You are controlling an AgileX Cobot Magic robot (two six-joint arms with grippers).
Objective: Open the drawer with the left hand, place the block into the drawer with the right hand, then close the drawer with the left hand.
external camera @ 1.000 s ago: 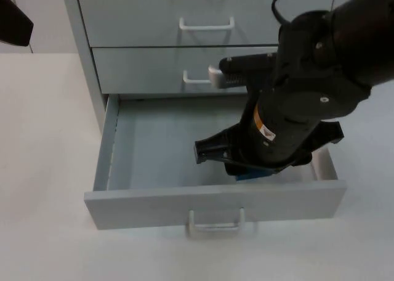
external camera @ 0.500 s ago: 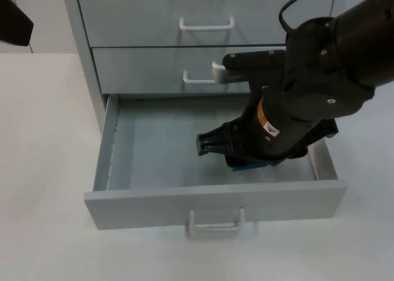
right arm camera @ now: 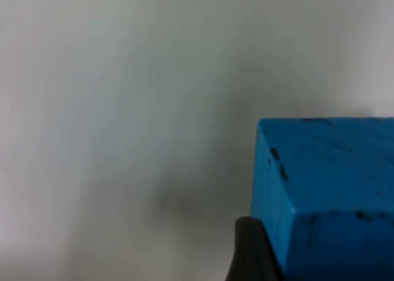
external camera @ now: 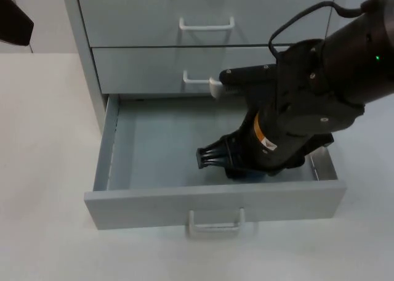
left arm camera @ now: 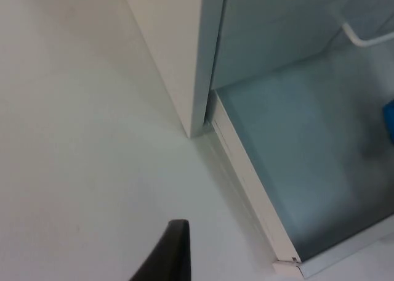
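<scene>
Though lower than before in the open drawer, right claw pinching blue block.

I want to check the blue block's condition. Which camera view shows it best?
The right wrist view: the blue block is close, with dark scuffs on its faces and a fingertip beside it. In the left wrist view a blue sliver shows inside the open drawer. In the top view the right arm covers it.

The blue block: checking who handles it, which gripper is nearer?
Right. The right gripper is down inside the open drawer at the blue block; the left gripper waits over the table beside the cabinet.
</scene>
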